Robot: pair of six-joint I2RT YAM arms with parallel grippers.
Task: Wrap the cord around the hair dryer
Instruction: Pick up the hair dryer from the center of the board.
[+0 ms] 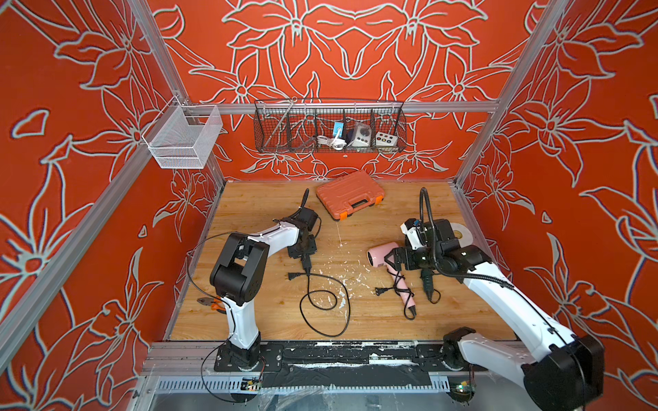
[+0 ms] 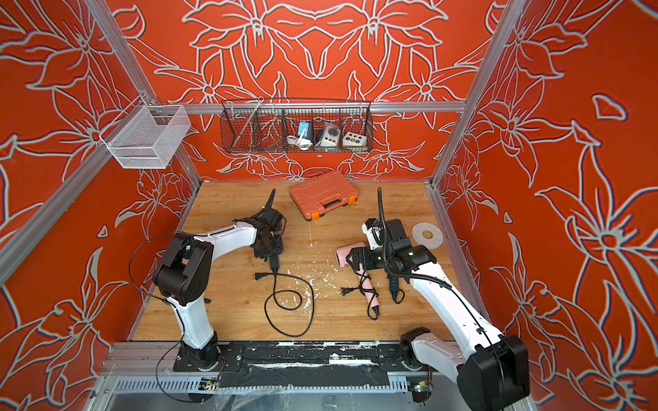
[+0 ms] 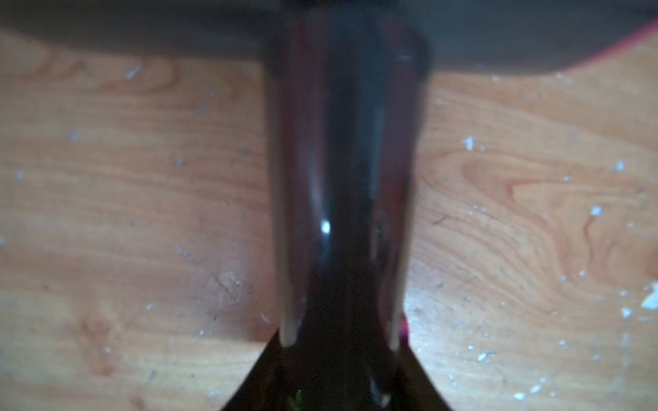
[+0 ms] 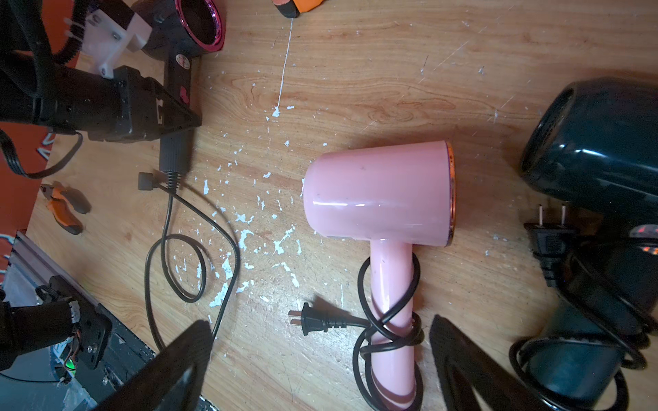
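A black hair dryer with a magenta nozzle ring lies on the wooden table. My left gripper is shut on its handle. Its black cord runs loose from the handle end in loops across the table, and its plug lies near the handle. My right gripper hangs open over the handle of a pink hair dryer. That dryer's own cord is wound round its handle.
A dark hair dryer with a coiled cord lies under my right arm. An orange tool case sits at the back, a white disc at the right edge and pliers at the left edge. Wire baskets hang on the back wall.
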